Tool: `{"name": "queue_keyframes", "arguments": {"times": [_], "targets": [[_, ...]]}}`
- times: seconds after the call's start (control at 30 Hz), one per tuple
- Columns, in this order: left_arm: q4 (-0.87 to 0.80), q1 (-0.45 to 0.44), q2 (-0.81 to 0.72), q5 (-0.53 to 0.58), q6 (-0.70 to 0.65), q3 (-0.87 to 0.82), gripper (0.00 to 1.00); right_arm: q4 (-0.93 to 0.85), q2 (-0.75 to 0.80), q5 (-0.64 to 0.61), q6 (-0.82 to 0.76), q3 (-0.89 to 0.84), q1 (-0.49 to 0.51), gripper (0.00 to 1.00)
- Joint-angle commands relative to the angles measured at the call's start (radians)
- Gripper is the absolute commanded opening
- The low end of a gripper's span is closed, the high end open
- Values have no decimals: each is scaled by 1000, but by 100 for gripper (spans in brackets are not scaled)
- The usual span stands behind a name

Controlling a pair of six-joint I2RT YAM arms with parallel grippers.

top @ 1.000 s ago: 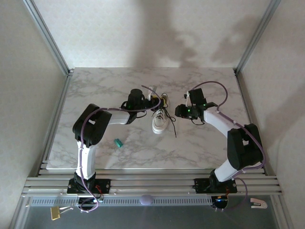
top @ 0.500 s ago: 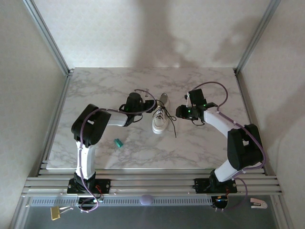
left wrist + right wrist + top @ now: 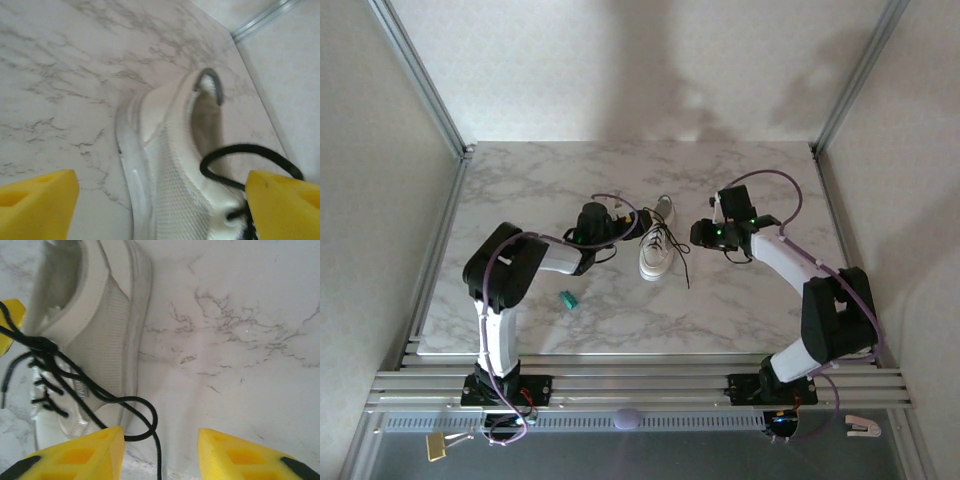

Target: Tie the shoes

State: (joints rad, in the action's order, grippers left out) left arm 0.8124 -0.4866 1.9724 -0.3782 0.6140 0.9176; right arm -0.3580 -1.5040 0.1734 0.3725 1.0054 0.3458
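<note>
Sneaker, small white low-top, mid-desk, toe toward the arm bases, heel away. Flanked by both arms: left jaws just beside one flank, right jaws just off the other, the left one drawing away. Black laces trailing off the right side onto the marble; tied in a bow, by the look of it. Too small from above to read either jaw gap. Small teal object well apart, near the left arm, no part in the job.

From the left wrist: yellow fingertips at the two bottom corners, left jaws spread wide, gripping nothing. Heel end of the sneaker between and beyond them, untouched. Grey heel tab upright at the far end. One black lace loop arching over the collar, cut off behind the right-hand fingertip. Most eyelets and toe out of frame.

From the right wrist: yellow fingertips low in frame, right jaws parted with a clear gap, clamped on nothing. Lace strand curling off the sneaker and running out of frame between them, close to the left-hand one. Contact between strand and fingertip: impossible to tell. Knot of the bow at the tongue.
</note>
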Motion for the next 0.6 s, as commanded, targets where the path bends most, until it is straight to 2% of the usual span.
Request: {"name": "queue_keyframes", "arguments": {"times": [0.0,0.07,0.17,0.2,0.3,0.37,0.47,0.5,0.57], "targets": [[83,11,-144,11,-18,-47,100,27,119,-40,8,-21,4,53],[87,10,-217,34,-50,-92,100,61,189,-71,21,-44,4,66],[82,15,-334,75,-107,-174,100,122,286,-130,38,-93,4,77],[78,16,-378,98,-131,-205,100,141,318,-157,41,-111,4,80],[59,35,-525,213,-198,-312,100,181,408,-286,45,-170,4,98],[23,56,-639,335,-245,-378,100,208,447,-413,40,-209,2,99],[-56,83,-822,602,-347,-461,100,286,484,-625,6,-295,-3,99],[-75,99,-878,671,-385,-487,100,338,493,-675,-26,-327,-11,98],[-113,156,-962,726,-432,-526,100,450,502,-692,-123,-387,-32,98]]}}
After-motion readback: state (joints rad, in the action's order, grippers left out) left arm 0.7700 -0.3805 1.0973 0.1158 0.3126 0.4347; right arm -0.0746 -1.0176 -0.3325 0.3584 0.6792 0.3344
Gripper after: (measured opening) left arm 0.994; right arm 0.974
